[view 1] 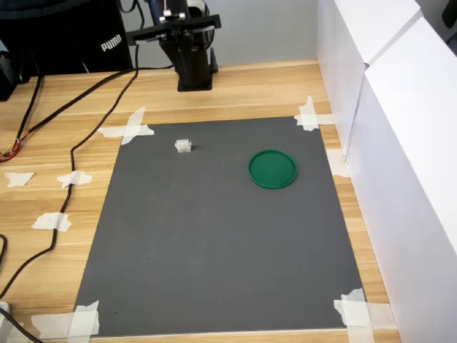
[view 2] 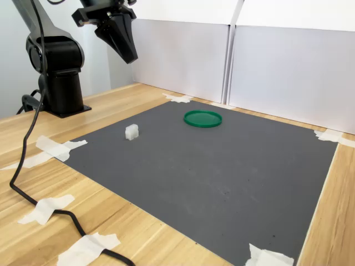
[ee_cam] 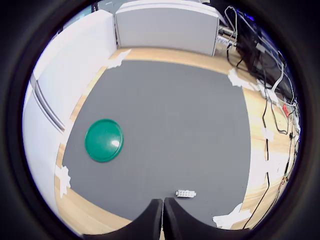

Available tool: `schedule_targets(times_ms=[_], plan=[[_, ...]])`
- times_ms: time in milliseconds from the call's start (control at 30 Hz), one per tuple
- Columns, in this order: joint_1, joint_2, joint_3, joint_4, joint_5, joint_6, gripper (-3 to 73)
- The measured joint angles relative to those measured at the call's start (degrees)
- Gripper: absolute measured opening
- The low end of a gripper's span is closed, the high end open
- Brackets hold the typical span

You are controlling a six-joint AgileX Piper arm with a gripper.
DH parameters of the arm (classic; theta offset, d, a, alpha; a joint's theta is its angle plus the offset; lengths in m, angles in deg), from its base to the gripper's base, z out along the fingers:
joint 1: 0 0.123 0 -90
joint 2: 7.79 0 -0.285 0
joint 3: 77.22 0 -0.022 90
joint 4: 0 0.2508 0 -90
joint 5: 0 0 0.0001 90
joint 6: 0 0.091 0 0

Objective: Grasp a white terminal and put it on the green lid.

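Observation:
The white terminal (view 1: 183,146) (view 2: 131,132) is a tiny pale block lying on the dark grey mat, near the mat's far left corner in the first exterior view. The green lid (view 1: 273,169) (view 2: 203,118) lies flat on the same mat, well to the right of the terminal in the first exterior view, with nothing on it. My gripper (view 2: 130,56) hangs high above the table near the arm's base, its black fingers pressed together and holding nothing. In the wrist view the gripper (ee_cam: 163,212) points down at the mat, with the terminal (ee_cam: 185,193) close by and the lid (ee_cam: 104,140) farther off.
The grey mat (view 1: 214,250) is taped at its corners to a wooden table. White panels (view 1: 400,143) wall off the first exterior view's right side. Black cables (view 1: 71,150) trail over the wood on the first exterior view's left. The arm's base (view 2: 61,83) stands behind the mat.

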Motion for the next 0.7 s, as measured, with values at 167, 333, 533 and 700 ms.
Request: schedule_targets(times_ms=[167, 333, 533, 700], plan=[[0.0, 7.8, -5.2, -2.4, 6.4, -0.4, -0.3], [0.0, 11.7, -6.8, -8.2, 9.7, -1.3, 12.6], [0.0, 15.7, -7.0, -10.0, 10.0, 0.4, 47.7], [0.0, 18.7, -7.8, -9.3, 9.9, 1.0, 68.5]])
